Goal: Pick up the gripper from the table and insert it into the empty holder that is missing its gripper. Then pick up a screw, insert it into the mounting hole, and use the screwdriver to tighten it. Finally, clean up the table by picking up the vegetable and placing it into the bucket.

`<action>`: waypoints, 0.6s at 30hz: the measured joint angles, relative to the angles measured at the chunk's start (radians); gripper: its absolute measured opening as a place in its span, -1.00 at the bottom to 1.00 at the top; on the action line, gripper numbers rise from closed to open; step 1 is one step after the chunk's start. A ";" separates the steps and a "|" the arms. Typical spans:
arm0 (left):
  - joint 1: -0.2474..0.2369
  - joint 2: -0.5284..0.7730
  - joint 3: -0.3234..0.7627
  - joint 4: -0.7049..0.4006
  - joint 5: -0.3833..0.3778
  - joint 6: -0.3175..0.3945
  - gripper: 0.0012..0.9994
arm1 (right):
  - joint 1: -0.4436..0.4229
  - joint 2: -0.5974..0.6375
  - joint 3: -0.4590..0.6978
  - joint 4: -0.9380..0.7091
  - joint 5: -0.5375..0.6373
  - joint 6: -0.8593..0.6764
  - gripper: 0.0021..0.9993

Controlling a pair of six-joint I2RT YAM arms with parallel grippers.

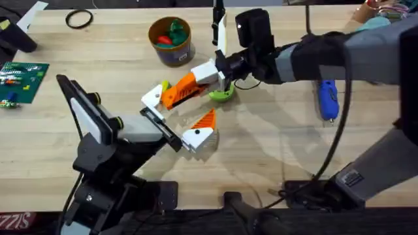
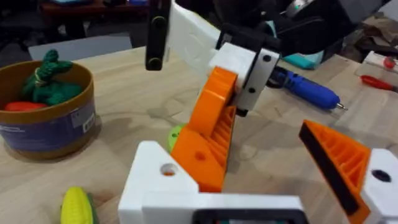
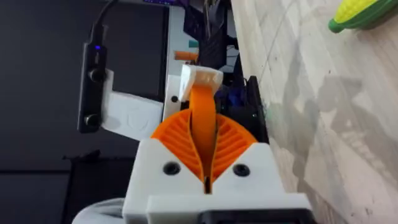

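firmly gripper [image 1: 179,91] pinched, right gripper [image 1: 212,73]

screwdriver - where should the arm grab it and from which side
Grip the blue screwdriver around the middle of its thick barrel, coming straight down from above. It lies flat on the table with open wood on both long sides, so the fingers could likely straddle the body. Avoid the small pale tip end, which is too narrow to hold firmly.

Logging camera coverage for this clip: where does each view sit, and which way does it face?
Overhead: above the arm bases, looking down and forward; both arms show.
Left wrist: on the left arm, facing the bucket and screwdriver.
Right wrist: on the right arm, looking along the table edge; the right gripper shows.
Shared: the bucket, overhead and left wrist.
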 joint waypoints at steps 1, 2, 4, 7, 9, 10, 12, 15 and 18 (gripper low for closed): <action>0.000 0.003 0.000 0.000 0.005 -0.001 0.97 | 0.000 0.011 0.001 0.015 -0.013 -0.005 -0.97; 0.000 0.005 0.000 0.000 0.007 -0.004 0.97 | 0.000 0.022 0.002 0.026 -0.024 -0.009 -0.97; 0.000 0.007 0.000 0.000 0.014 -0.009 0.97 | 0.000 0.038 0.003 0.037 -0.044 -0.014 -0.97; 0.000 0.007 0.000 0.000 0.032 -0.014 0.97 | 0.000 0.044 0.004 0.038 -0.060 -0.015 -0.97; 0.000 0.007 0.000 0.000 0.069 -0.014 0.97 | 0.004 0.045 0.004 0.037 -0.068 -0.014 -0.97; 0.000 0.007 0.000 0.000 0.080 -0.014 0.97 | 0.008 0.045 0.004 0.037 -0.068 -0.013 -0.97; -0.001 0.007 0.000 0.000 0.107 -0.014 0.97 | 0.024 0.045 0.004 0.038 -0.063 -0.013 -0.97; 0.000 0.007 0.000 0.000 0.126 -0.017 0.97 | 0.034 0.045 0.010 0.039 -0.055 -0.013 -0.97; 0.002 0.007 0.000 -0.001 0.129 -0.017 0.97 | 0.034 0.045 0.011 0.053 -0.052 -0.013 -0.97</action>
